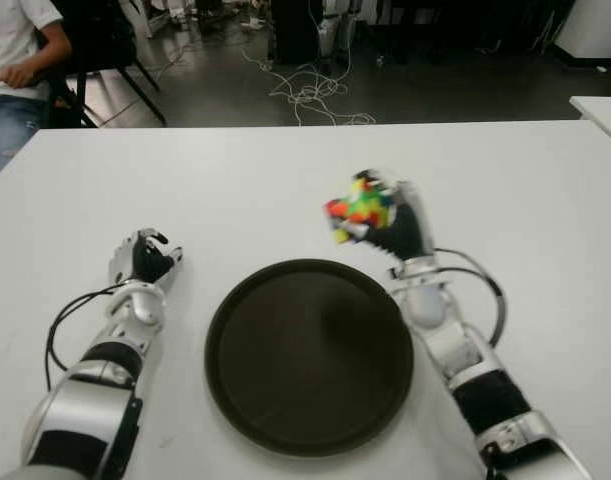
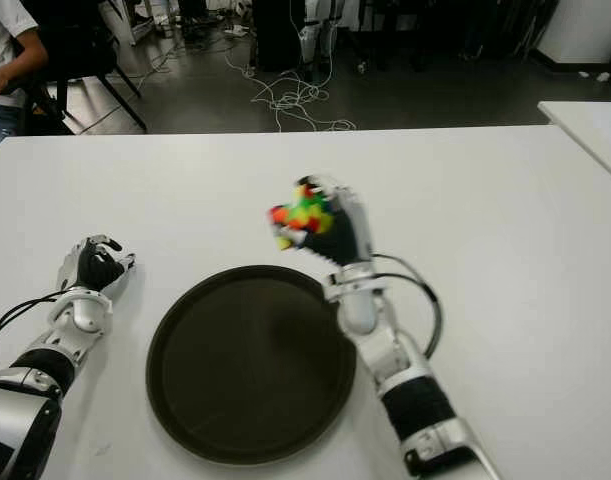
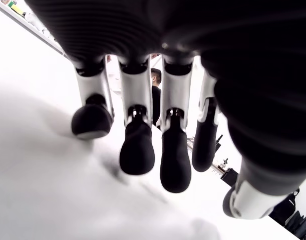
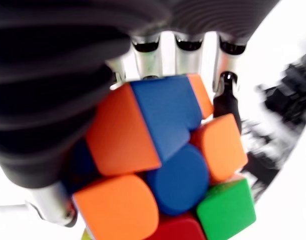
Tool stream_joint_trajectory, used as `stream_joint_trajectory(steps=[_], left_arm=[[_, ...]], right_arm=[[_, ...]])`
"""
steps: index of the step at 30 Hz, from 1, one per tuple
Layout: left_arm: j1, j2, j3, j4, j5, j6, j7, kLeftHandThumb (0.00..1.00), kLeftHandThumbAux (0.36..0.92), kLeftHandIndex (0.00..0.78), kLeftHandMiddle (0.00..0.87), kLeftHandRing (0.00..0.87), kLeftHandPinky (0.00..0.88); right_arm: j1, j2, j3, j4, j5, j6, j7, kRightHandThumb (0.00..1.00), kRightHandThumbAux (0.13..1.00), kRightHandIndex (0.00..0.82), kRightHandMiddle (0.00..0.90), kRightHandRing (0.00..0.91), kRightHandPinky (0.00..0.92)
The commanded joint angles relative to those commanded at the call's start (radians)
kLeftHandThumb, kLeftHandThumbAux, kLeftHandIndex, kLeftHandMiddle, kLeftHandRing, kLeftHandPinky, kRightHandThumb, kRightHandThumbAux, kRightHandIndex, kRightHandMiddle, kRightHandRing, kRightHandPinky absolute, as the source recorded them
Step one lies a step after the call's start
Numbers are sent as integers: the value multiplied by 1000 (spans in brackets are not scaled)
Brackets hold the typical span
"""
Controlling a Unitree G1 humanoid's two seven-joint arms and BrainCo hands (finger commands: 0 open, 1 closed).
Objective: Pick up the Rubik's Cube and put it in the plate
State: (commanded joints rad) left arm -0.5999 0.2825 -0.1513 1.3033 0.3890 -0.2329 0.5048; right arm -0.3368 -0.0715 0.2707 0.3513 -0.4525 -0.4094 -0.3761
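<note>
At far left, beyond the table point(image 1: 545, 200): a seated person point(image 1: 15, 60) in white shirt and jeans, cropped by the edge. On the white tabletop, left of the plate point(image 1: 275, 425): left hand point(image 1: 143, 262), palm facing the plate, fingers point(image 3: 136, 150) loosely curved and spread apart, nothing in them; whether touching the surface, cannot tell. Black cable looping beside the left forearm. In the middle, near the front edge: round dark plate, flat on the table, nothing in it. Just past the plate's far right rim, raised above the table: right hand point(image 1: 390, 222), wrapped around the cube point(image 1: 357, 208). In the right wrist view: cube point(image 4: 163, 165) filling the palm, orange, blue, green and red tiles showing, fingers point(image 4: 227, 97) curled over its far side, thumb side pressed against its near side. Cube held clear of the plate, above and beside the rim, tilted, layers twisted out of line. Another black cable arcing from the right wrist over the table. Further right, at the edge: corner of a second white table point(image 1: 600, 110). Behind, on the dark floor: tangled white cables point(image 1: 305, 95) and chair legs.
</note>
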Motion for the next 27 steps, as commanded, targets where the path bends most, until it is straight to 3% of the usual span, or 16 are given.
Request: stream_joint_trajectory(steps=[5, 11, 14, 21, 27], left_arm=[[0, -1, -1, 1, 0, -1, 0, 680, 714, 426, 685, 715, 693], [2, -4, 1, -2, -2, -9, 6, 683, 714, 428, 696, 717, 703], [2, -5, 4, -3, -4, -10, 7, 683, 714, 428, 681, 707, 696], [2, -7, 10, -3, -11, -9, 3, 681, 714, 426, 668, 701, 698], [1, -8, 11, -2, -10, -6, 2, 680, 714, 426, 688, 722, 725]], right_arm=[[11, -15, 44, 23, 25, -70, 119, 184, 806, 638, 794, 817, 816], [13, -57, 94, -17, 30, -8, 317, 194, 821, 636, 789, 804, 800], [-17, -85, 145, -26, -3, 29, 436, 148, 827, 652, 794, 806, 799], [-59, -135, 197, -2, -84, 17, 521, 80, 834, 631, 801, 812, 800], [-70, -146, 217, 7, -124, 11, 520, 76, 839, 611, 793, 805, 790]])
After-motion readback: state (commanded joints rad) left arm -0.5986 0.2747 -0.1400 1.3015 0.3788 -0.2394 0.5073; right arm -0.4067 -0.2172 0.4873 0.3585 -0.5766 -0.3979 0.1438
